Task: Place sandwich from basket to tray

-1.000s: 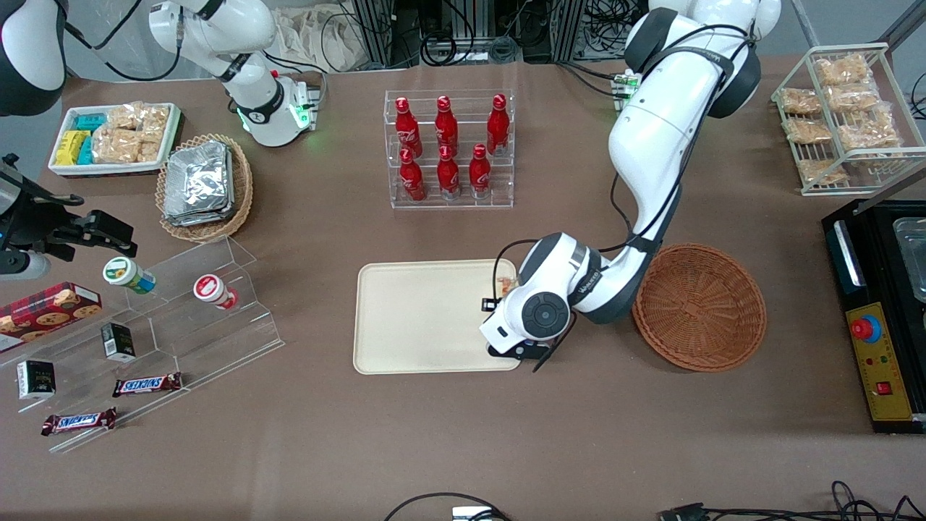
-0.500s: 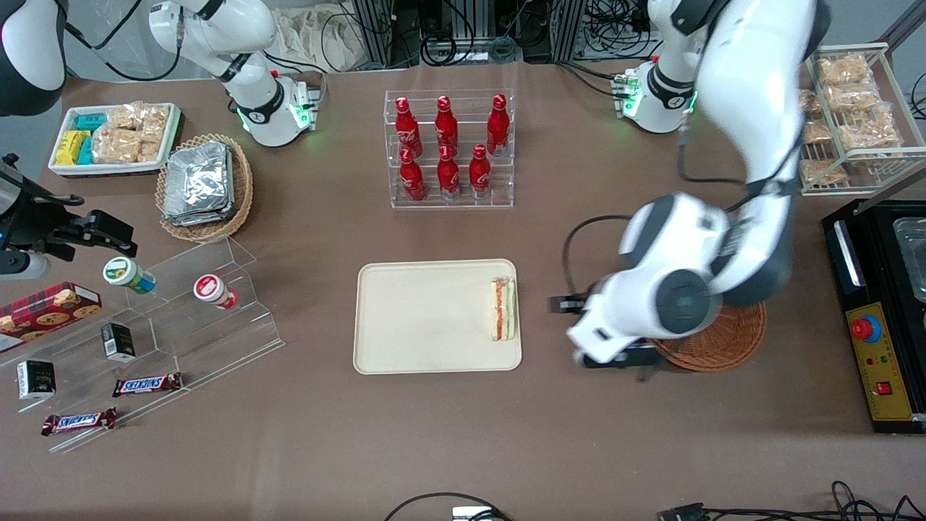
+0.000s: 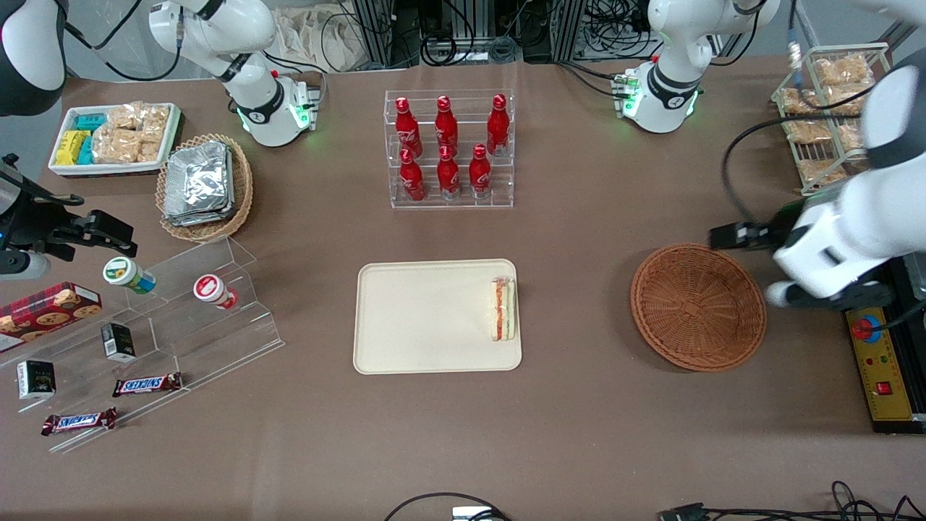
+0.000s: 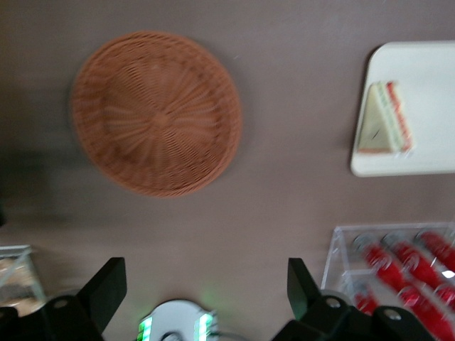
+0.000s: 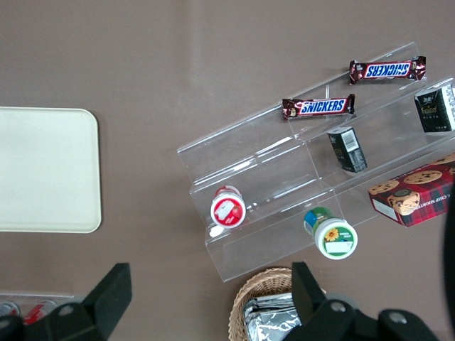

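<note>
Brown desk (image 3: pixel 579 231) carries the tray (image 3: pixel 419 318) near its middle, with the sandwich (image 3: pixel 503 309) lying flat inside it against the rim at the working arm's end, filling edge showing. Basket (image 3: pixel 698 306) sits well apart from the tray toward the working arm's end, nothing in it. Pincer (image 4: pixel 206 291) hangs high above the desk just past the basket, fingers (image 4: pixel 106 288) spread wide, gripping nothing.
</note>
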